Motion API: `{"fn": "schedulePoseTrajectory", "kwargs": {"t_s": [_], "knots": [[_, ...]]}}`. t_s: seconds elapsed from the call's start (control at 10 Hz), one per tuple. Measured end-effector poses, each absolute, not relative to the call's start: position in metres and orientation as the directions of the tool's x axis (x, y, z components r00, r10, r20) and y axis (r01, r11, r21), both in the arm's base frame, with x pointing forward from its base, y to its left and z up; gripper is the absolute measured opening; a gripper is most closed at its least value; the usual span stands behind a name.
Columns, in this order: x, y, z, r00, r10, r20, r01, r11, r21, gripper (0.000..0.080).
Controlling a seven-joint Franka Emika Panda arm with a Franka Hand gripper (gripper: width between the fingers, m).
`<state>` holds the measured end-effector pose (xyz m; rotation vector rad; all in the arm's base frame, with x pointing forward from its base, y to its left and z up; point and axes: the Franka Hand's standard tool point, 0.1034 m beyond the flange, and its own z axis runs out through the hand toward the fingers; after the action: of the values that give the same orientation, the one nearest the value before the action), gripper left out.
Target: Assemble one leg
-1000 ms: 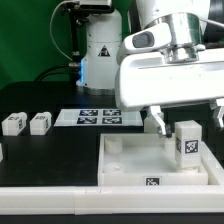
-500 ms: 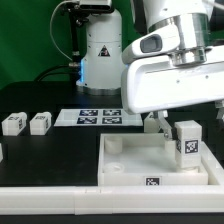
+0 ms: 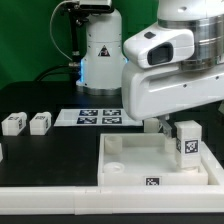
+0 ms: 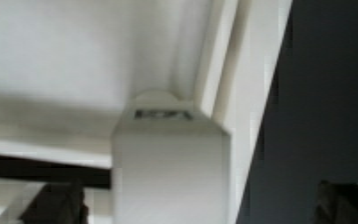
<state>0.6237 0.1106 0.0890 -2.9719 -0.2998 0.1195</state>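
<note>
**Open claw around an upright leg**

I saw the claw spread wide and gripping nothing. The leg stood upright between its fingers, touching neither of them. It sat in a corner of the white tabletop beneath the claw.

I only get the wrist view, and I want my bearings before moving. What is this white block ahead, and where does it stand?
Observer: It is a leg, standing upright at the near corner of the tabletop on the exterior view's right.
Operator: Are there other legs around?
Observer: Yes. A loose leg and a second loose leg lie side by side on the table, to the exterior view's left of the marker board.
</note>
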Motion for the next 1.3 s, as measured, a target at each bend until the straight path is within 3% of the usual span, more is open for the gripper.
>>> {"fn": "schedulePoseTrajectory", "kwargs": {"t_s": [0.4,0.5,0.6,0.7,0.8,1.1,1.3], "knots": [[0.615,0.101,0.071,0.985,0.171,-0.034,0.165,-0.976,-0.145,0.0649],[0.614,0.103,0.070,0.984,0.174,-0.036,0.167,-0.975,-0.147,0.0511],[0.613,0.107,0.070,0.984,0.174,-0.037,0.167,-0.975,-0.148,0.0511],[0.613,0.109,0.070,0.983,0.178,-0.037,0.170,-0.974,-0.148,0.0372],[0.613,0.108,0.070,0.984,0.175,-0.037,0.168,-0.975,-0.148,0.0294],[0.613,0.108,0.070,0.989,0.139,-0.043,0.131,-0.980,-0.146,0.0294],[0.612,0.111,0.069,0.994,-0.080,-0.074,-0.090,-0.985,-0.146,0.0294]]}}
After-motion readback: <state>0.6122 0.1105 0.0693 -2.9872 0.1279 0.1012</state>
